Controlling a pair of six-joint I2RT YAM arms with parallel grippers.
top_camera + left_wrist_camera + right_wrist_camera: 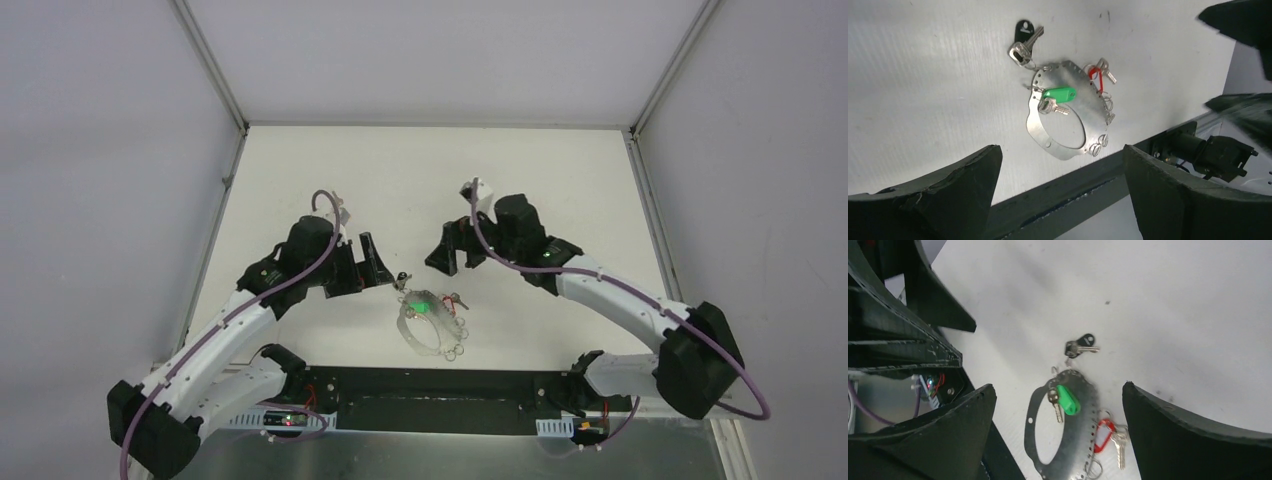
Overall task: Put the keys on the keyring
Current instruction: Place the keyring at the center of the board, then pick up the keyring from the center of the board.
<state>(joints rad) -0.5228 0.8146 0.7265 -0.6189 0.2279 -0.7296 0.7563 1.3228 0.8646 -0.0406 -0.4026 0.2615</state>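
Left fingers (950,197) and right fingers (940,437) are spread wide and empty. The keyring (1083,112) is seen flat on the tabletop (400,180), apart from both pairs and nearer the bases. The green-tagged key (1055,100) is laid across it, with the red-tagged key (1099,77) at its rim and the black-tagged key (1024,40) just beside it. Only in the top view are both arms shown, bent inward toward each other.

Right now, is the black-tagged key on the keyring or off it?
On, it seems: the black-tagged key lies on the table beside the keyring's plate, joined to its rim by a small ring.
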